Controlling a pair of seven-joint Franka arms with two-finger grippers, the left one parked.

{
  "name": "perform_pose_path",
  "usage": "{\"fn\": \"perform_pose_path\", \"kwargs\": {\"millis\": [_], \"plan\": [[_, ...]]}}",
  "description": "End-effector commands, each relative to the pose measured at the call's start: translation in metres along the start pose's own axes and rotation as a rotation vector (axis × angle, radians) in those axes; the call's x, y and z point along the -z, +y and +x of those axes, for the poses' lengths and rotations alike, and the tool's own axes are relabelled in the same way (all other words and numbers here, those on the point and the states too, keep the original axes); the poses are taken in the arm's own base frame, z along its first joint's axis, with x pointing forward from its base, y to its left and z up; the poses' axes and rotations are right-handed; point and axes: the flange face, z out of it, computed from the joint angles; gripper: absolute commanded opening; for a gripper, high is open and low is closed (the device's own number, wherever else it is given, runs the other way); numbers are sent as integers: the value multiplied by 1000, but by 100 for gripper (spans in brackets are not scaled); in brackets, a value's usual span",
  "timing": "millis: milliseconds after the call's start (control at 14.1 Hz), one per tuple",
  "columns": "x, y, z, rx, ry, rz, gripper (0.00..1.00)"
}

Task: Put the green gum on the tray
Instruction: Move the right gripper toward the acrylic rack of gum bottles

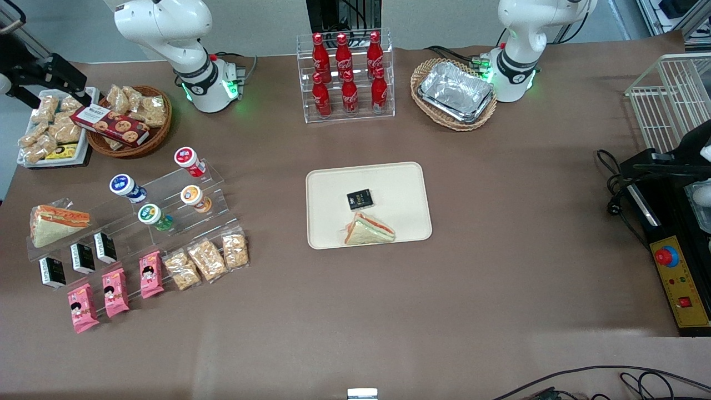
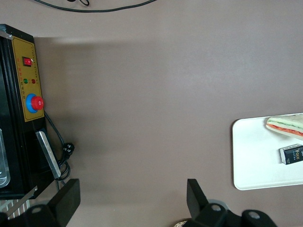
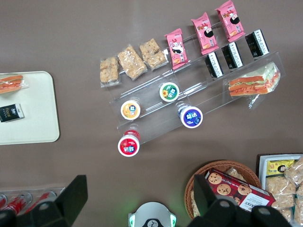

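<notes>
Front view: shows the green gum point(image 1: 155, 217) upright on a clear stepped stand point(image 1: 172, 191), nearer the camera than the blue bottle point(image 1: 126, 187) and the orange bottle point(image 1: 194, 198), and well apart from the tray point(image 1: 333, 180). Also shows a sandwich point(image 1: 369, 230) and a black packet point(image 1: 360, 199) already lying on the tray, with bare surface around them. Risks a wrong pick among so many look-alike lids; could also knock a neighbour off its step if lowered off-centre.

Right wrist view: looks down on the green gum point(image 3: 169, 91) between the orange bottle point(image 3: 130, 109) and the blue bottle point(image 3: 191, 116), with the red bottle point(image 3: 129, 145) one step along. Finds the gripper point(image 3: 139, 185) high above the stand, fingers spread wide, holding nothing. May slip on the round lid, or tip the bottle, if closed too shallow. Might snag the stand's edge on the way down.

Left wrist view: catches only part of the tray point(image 2: 244, 156) with sandwich and packet; no gum. Warns against setting down on either.
</notes>
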Motion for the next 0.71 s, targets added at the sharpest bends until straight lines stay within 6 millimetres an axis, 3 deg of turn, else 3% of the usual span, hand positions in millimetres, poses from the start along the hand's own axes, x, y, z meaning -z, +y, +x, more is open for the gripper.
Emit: {"fn": "perform_pose_path", "kwargs": {"millis": [0, 425, 566, 637], "plan": [[9, -2, 0, 16, 21, 28, 100], [4, -5, 12, 35, 43, 20, 100], [-12, 5, 29, 115, 9, 13, 100], [-9, 11, 40, 160, 14, 12, 100]]}}
